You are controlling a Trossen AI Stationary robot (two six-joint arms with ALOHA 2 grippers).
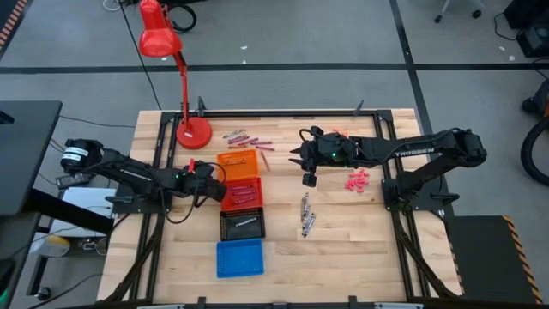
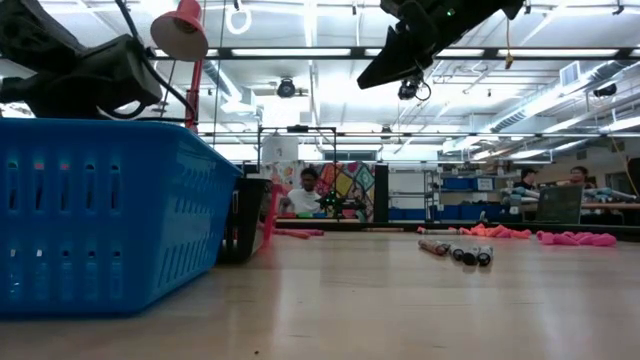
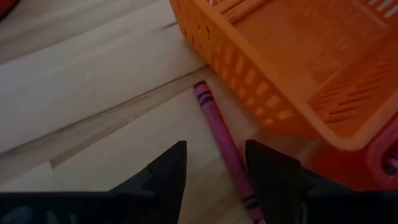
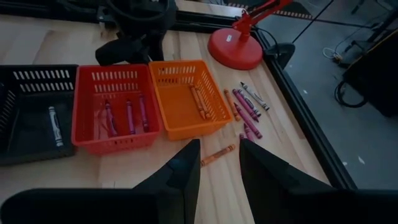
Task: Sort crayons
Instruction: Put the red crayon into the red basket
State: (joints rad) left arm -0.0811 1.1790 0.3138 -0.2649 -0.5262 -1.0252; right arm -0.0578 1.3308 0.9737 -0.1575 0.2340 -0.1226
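My left gripper (image 1: 212,177) (image 3: 214,165) is open, low over the table beside the orange tray (image 3: 292,56). A maroon crayon (image 3: 219,130) lies on the wood along that tray's wall and runs in between the fingers. My right gripper (image 1: 302,163) (image 4: 217,165) is open and raised (image 2: 415,45); an orange crayon (image 4: 217,154) lies on the table below its fingertips. Maroon crayons (image 4: 127,116) lie in the red tray (image 4: 84,140), orange crayons (image 4: 198,99) in the orange tray (image 4: 180,127), and a grey-white crayon (image 4: 55,124) in the black tray (image 4: 25,152).
More maroon crayons (image 1: 249,139) lie near the red lamp's base (image 1: 194,132). Grey crayons (image 1: 305,213) lie mid-table and pink ones (image 1: 357,178) to the right. A blue tray (image 1: 239,257) stands nearest the front edge. People sit in the room behind (image 2: 305,190).
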